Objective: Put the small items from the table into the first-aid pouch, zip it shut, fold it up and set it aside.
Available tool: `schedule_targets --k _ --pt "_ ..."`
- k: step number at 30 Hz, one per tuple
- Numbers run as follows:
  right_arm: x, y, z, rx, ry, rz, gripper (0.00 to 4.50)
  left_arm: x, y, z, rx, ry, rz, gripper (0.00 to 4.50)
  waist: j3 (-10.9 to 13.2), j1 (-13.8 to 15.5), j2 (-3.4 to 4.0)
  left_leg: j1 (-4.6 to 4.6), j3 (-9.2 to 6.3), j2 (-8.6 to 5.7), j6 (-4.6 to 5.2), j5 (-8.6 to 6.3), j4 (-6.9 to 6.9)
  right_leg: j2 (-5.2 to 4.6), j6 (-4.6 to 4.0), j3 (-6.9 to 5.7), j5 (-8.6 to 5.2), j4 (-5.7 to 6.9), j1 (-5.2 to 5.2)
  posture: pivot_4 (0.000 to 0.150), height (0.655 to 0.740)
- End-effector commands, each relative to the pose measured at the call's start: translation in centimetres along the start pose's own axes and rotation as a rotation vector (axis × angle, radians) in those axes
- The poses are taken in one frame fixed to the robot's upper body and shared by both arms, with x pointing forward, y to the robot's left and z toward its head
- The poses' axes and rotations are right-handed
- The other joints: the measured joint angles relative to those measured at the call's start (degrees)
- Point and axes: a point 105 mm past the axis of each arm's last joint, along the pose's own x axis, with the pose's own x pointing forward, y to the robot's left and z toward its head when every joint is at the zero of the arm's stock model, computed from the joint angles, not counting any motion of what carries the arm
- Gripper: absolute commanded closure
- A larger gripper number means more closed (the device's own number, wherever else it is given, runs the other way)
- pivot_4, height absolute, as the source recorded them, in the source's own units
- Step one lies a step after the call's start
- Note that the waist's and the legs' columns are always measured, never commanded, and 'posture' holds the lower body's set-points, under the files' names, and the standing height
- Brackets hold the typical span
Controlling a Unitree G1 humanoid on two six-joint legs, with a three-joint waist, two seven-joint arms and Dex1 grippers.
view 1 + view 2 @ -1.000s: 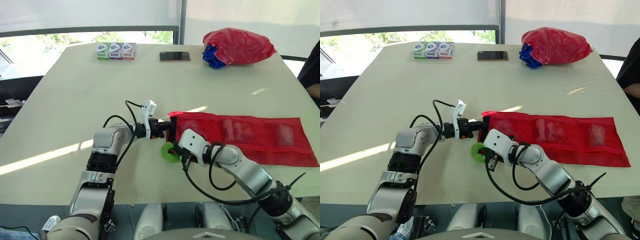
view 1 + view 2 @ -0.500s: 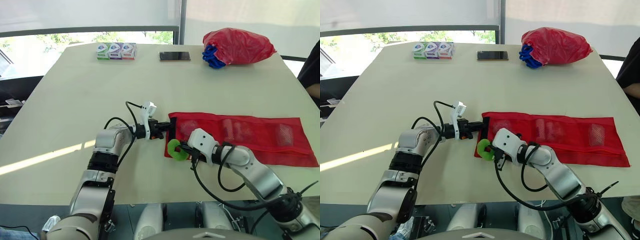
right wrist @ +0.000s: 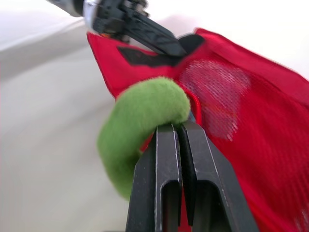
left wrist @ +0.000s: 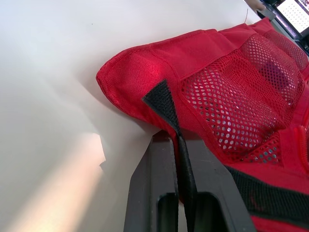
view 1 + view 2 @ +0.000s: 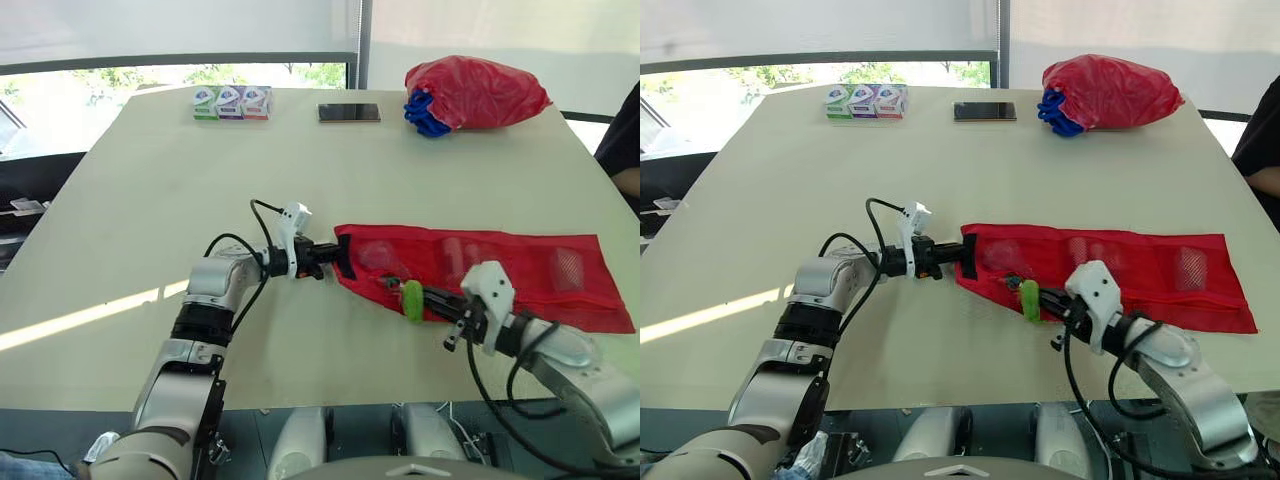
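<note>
Since 1 s ago right gripper [image 5: 432,297], clamped on green ring [image 5: 412,300], slid right along pouch [image 5: 530,275]; left gripper [image 5: 338,258] pinches pouch's left end; remaining travel is rightward, down its long axis.

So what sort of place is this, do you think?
Probably an office or meeting room: a large pale table stands beside a window with its roller blind lowered, and a phone lies on the table.
</note>
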Motion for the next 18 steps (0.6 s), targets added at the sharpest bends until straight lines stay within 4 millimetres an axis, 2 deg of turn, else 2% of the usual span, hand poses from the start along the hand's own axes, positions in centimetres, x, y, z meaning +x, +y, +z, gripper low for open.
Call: schedule_targets --k 1,6,9,12,13,15,18 --pt "-1.6 -1.3 0.9 -0.003 -0.053 -0.096 4.47 -1.3 1.5 0.5 0.041 0.003 0.064 4.50 -0.01 -0.28 0.00 0.01 0.02 0.00 0.00 0.00 0.00 0.01 0.00 0.02 0.00 0.00 0.00 0.150 0.7400" --pt "-1.6 -0.9 0.9 0.018 -0.072 -0.108 4.47 -1.4 1.9 0.5 0.052 0.008 0.070 4.50 -0.01 -0.27 0.01 0.09 0.04 0.02 0.01 -0.01 -0.01 0.10 0.00 0.04 0.00 0.07 0.00 0.150 0.7400" --pt "-0.9 0.1 1.5 0.020 -0.092 -0.059 4.47 -1.1 1.9 0.5 0.055 0.008 0.062 4.50 -0.01 -0.23 0.00 0.08 0.06 0.02 0.01 -0.01 -0.01 0.08 0.00 0.05 0.00 0.06 0.00 0.150 0.7400" --pt "0.0 1.9 1.9 -0.008 -0.070 0.050 3.69 -1.0 1.9 0.4 0.055 0.009 0.057 4.50 -0.01 -0.22 0.01 0.09 0.05 0.02 0.01 -0.01 -0.01 0.08 0.00 0.05 0.00 0.07 0.00 0.150 0.7400" --pt "0.3 2.8 1.7 -0.029 -0.041 0.104 3.30 -0.9 1.9 0.3 0.056 0.010 0.057 4.50 -0.01 -0.22 0.01 0.08 0.03 0.03 0.01 -0.01 -0.01 0.08 0.00 0.03 0.00 0.07 0.00 0.150 0.7400" --pt "0.6 3.9 1.4 -0.063 -0.002 0.167 2.23 -0.8 2.0 0.2 0.057 0.013 0.056 4.50 -0.02 -0.12 0.00 0.08 0.02 0.01 0.02 -0.01 0.00 0.08 0.00 0.02 0.00 0.06 -0.01 0.150 0.7400" --pt "1.5 4.6 1.2 -0.152 0.008 0.234 0.88 -0.8 2.1 0.1 0.059 0.016 0.053 4.50 -0.03 -0.08 -0.02 0.08 0.01 0.00 0.02 -0.01 0.00 0.07 0.00 0.00 0.00 0.03 -0.01 0.150 0.7400"
